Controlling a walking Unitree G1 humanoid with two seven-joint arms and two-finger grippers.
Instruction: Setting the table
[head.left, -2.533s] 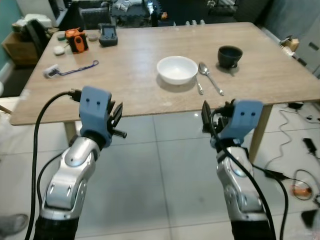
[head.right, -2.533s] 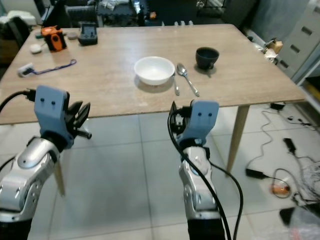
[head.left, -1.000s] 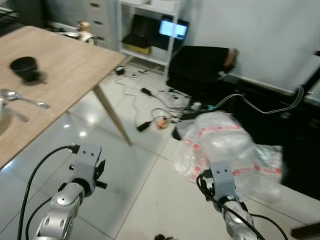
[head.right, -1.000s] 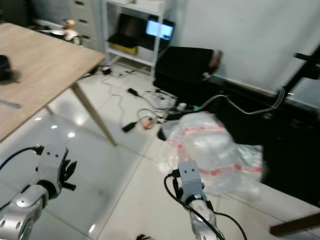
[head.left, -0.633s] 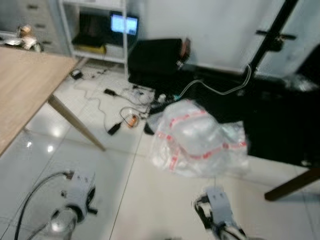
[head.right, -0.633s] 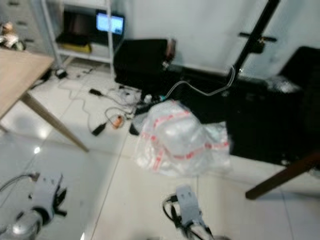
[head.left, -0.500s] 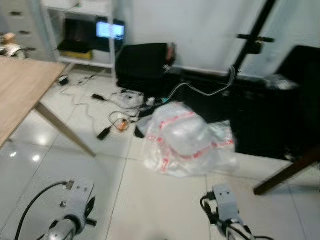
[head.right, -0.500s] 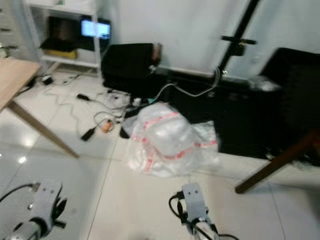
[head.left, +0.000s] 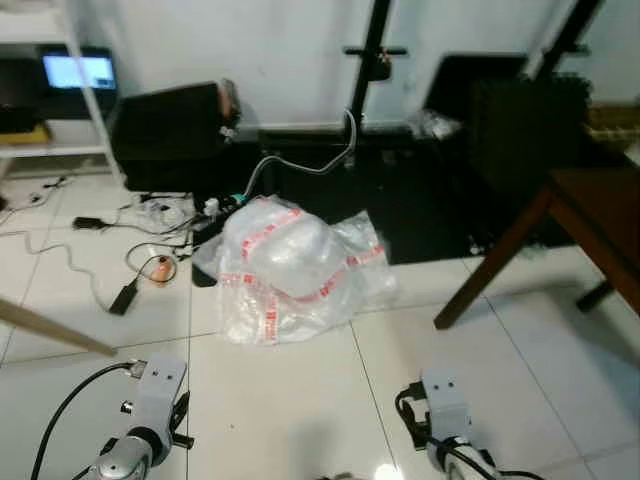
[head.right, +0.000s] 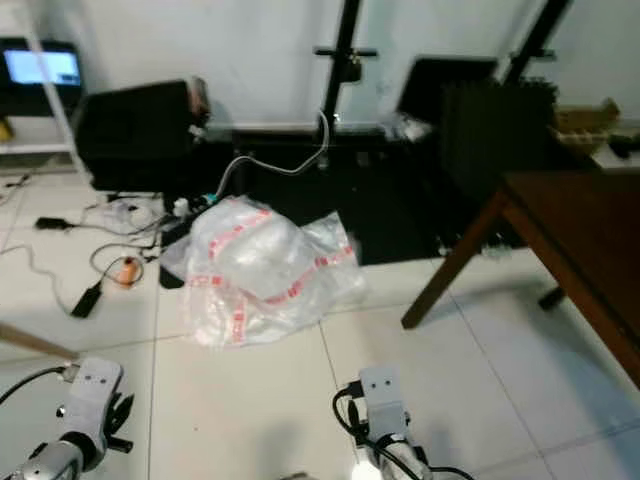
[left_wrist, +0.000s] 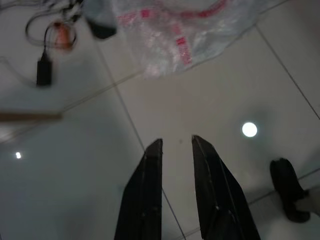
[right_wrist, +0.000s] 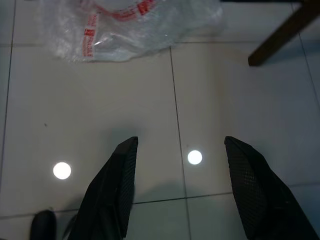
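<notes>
While tableware is absent, handling cannot be judged. Head views: plastic bag (head.left: 290, 262) on far floor, dark table (head.right: 585, 235) far right — left gripper (head.left: 150, 400) and right gripper (head.left: 440, 405) low, near. Left wrist view: fingers (left_wrist: 150, 195) slightly parted, empty. Right wrist view: fingers (right_wrist: 117, 185) spread wide, empty — above tile.
</notes>
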